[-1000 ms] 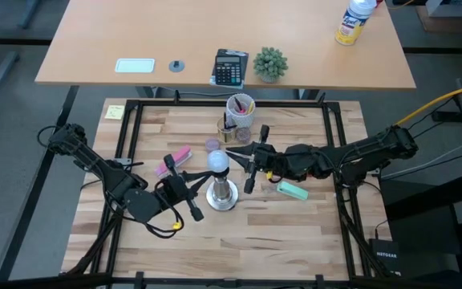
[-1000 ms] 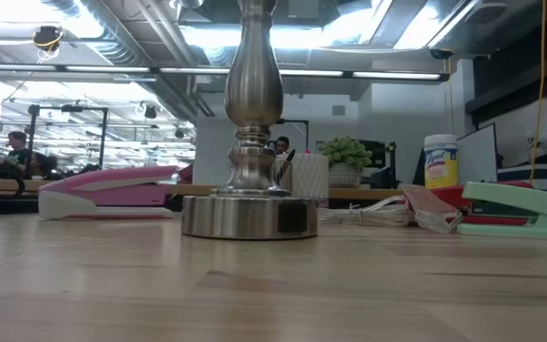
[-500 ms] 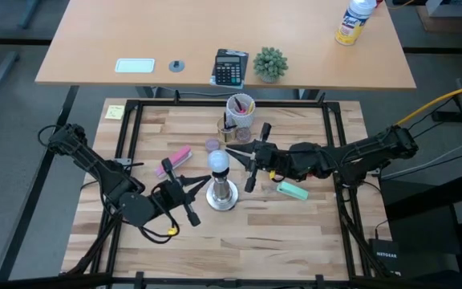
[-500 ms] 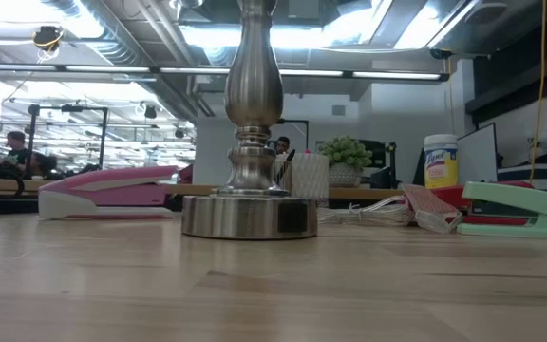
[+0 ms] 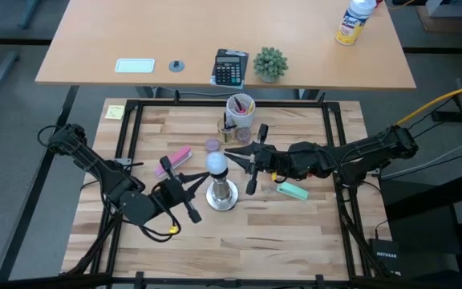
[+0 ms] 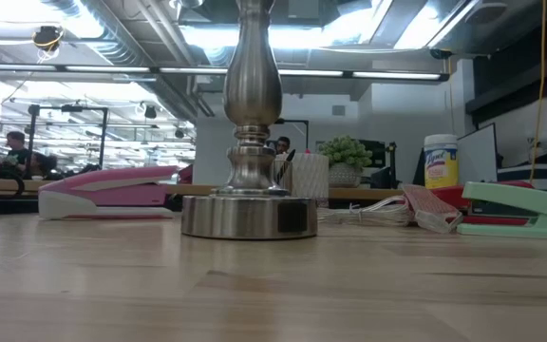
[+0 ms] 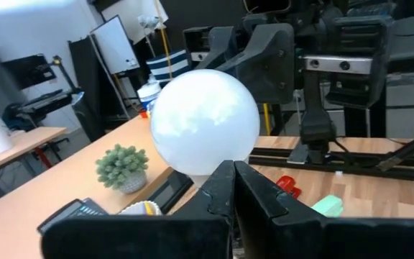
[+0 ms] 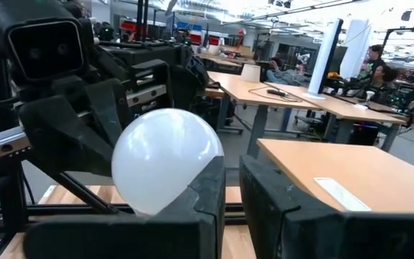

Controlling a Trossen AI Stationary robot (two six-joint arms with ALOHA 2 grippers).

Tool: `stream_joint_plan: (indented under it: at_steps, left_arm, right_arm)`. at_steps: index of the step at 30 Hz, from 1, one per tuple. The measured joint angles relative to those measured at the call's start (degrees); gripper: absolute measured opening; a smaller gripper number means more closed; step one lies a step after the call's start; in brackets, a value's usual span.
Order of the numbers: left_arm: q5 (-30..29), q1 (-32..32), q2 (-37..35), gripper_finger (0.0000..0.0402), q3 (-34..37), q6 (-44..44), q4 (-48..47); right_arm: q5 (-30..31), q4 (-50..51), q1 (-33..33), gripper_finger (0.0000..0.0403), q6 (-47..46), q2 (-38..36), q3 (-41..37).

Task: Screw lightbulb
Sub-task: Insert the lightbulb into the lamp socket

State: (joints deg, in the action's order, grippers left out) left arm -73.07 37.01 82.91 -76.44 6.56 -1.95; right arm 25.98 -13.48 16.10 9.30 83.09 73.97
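Lightbulb [image 5: 217,163] sits on top of the silver lamp stand [image 5: 221,195] near table centre, upright. Right gripper [image 5: 241,158] at the bulb's 3 o'clock, fingers nearly closed with a narrow gap, beside the bulb, nothing visibly gripped. Left gripper [image 5: 200,189] at the stand's 9 o'clock, clenched, empty. Pink stapler [image 5: 176,159] at the bulb's 9 o'clock, green stapler [image 5: 293,190] at its 4 o'clock.
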Motion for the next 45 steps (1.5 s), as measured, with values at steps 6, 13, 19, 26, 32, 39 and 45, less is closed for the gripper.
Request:
stream_joint_plan:
  at_steps: [6, 13, 19, 26, 32, 39, 45]
  left_arm:
    - [-0.62, -0.01, -0.01, 0.0001, 0.0, 1.24, -0.14]
    - [-1.72, 0.01, -0.03, 0.0001, 0.0, 1.22, -0.49]
    - [-3.06, 0.05, -0.08, 0.0001, 0.0, 1.48, -0.55]
    - [-3.68, -0.01, -0.14, 0.0001, 0.0, 1.41, -0.51]
    - [-3.84, -0.31, -0.14, 0.0001, 0.0, 1.39, -0.51]
    - [-3.84, -1.99, -0.14, 0.0001, 0.0, 1.39, -0.51]
    - [-3.4, -3.44, -0.14, 0.0001, 0.0, 1.88, -0.38]
  right_arm:
    - [-0.02, 0.03, 0.04, 0.0048, -0.1, 0.02, 0.0]
    - [0.3, 1.0, 1.19, 0.0048, -1.8, -0.07, 0.03]
    - [1.15, 1.29, 3.33, 0.0048, -1.9, -0.11, 0.04]
    - [1.64, 1.32, 4.68, 0.0048, -1.99, -0.11, 0.04]
    - [1.48, 1.29, 4.66, 0.0048, -4.61, -0.07, 0.02]
    - [1.21, 1.29, 4.66, 0.0048, -5.2, 0.0, 0.02]
    - [0.76, 1.29, 4.68, 0.0048, -5.23, 0.06, 0.0]
